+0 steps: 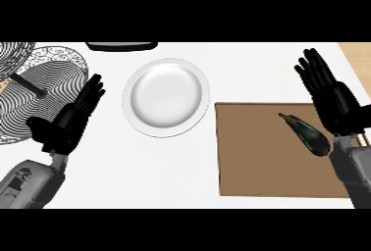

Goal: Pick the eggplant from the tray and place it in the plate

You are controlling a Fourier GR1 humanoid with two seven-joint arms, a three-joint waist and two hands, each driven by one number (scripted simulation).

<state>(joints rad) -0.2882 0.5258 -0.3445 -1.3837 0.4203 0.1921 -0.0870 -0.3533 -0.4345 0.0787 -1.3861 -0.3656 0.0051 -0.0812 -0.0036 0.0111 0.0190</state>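
- Eggplant (307, 133): lies on brown tray (250, 162), right part.
- Plate (166, 97): white, left of tray, on worktop (145, 166).
- Right hand (330, 93): released, fingers straight, beside eggplant.
- Left hand (72, 120): released, resting.

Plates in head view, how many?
1. The white plate sits on the counter, left of the brown tray and apart from it. A dark object at the top edge is cut off; can't identify it.

a white counter top (145, 166) fills the view, with a tan strip (357, 51) at its upper right corner.
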